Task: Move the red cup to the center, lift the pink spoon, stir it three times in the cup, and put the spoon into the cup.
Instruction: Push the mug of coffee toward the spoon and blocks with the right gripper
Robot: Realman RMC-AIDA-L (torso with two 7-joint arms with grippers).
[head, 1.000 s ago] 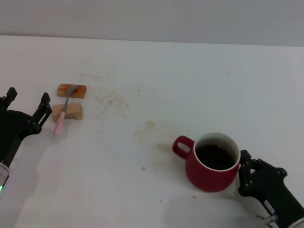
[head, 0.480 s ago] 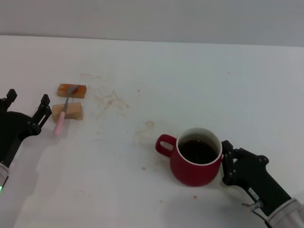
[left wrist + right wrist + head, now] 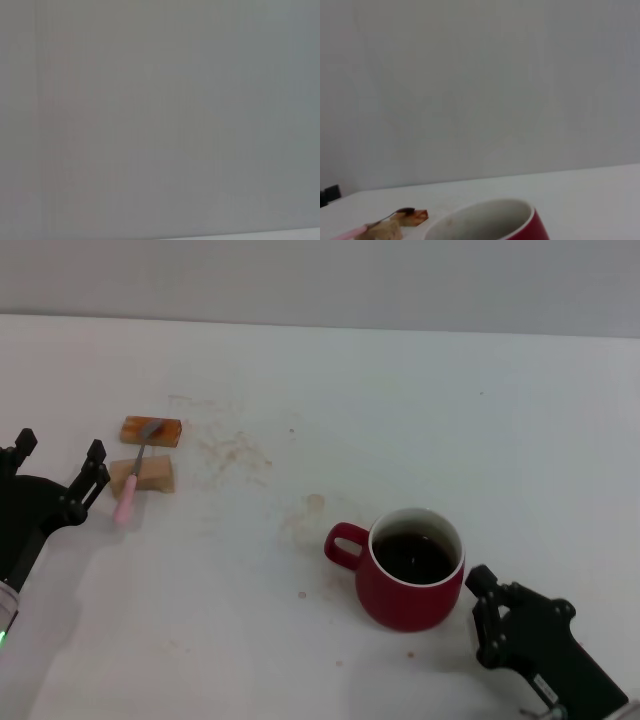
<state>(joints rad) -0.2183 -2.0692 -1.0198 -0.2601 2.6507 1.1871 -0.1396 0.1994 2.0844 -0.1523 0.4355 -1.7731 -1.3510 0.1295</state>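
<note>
Cup: red cup (image 3: 411, 583) stands on the table (image 3: 420, 420), handle toward 9 o'clock.
Spoon: pink spoon (image 3: 134, 475) lies across two blocks (image 3: 146, 452), at 10 o'clock from the cup.
Right tool (image 3: 485, 625): at the cup's 4 o'clock, apart, not touching.
Left tool (image 3: 58, 468): apart, beside the spoon handle.

Materials and finishes

Red cup (image 3: 410, 583): smooth glazed ceramic, white inside. Pink spoon (image 3: 133, 478): matt pink handle, grey metal bowl. Two blocks (image 3: 148, 474): rough, tan and orange. Table (image 3: 420, 410): matt white, lightly stained. Grippers (image 3: 62, 472): matt black.
</note>
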